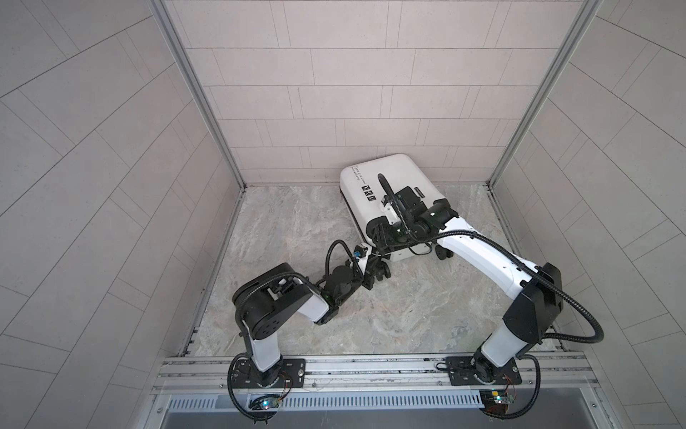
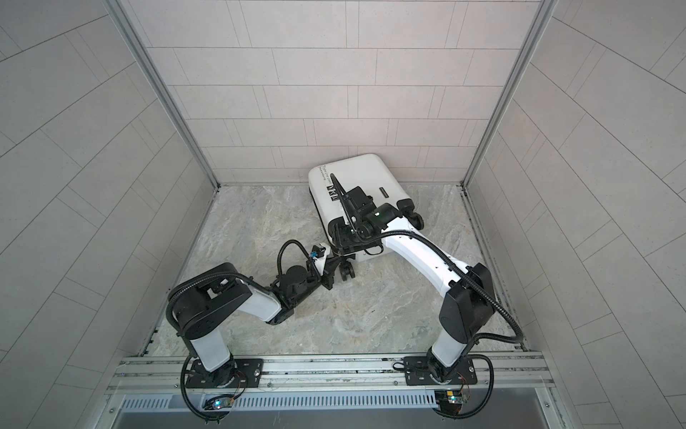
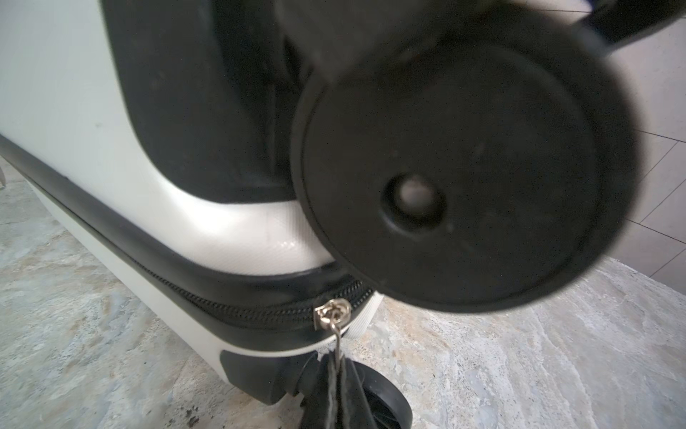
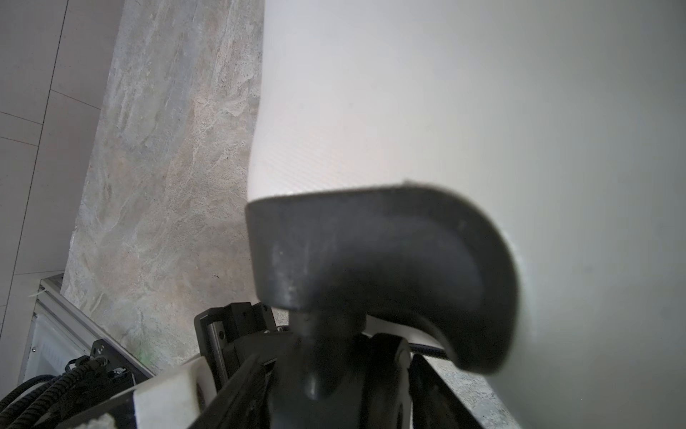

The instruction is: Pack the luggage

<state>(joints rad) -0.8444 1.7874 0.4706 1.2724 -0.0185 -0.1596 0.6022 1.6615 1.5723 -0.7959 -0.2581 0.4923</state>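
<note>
Small white hard-shell luggage (image 1: pixel 389 178): lay flat, lid down, on grey marble-look floor (image 1: pixel 297 223), right of middle, long axis running from near wheel end toward back wall. Left hand (image 3: pixel 336 386): nearer, clenched on silver metal zipper pull (image 3: pixel 336 327) at near corner beside black wheel (image 3: pixel 464 178). Right hand (image 1: pixel 384 237): hung over same wheel end, grip not discernible.

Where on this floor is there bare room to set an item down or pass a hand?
Bare floor between the left wall and the luggage, and from the luggage down to the front rail. Crowded at the luggage's near corner: left gripper on the zipper pull, right gripper at the wheels.
</note>
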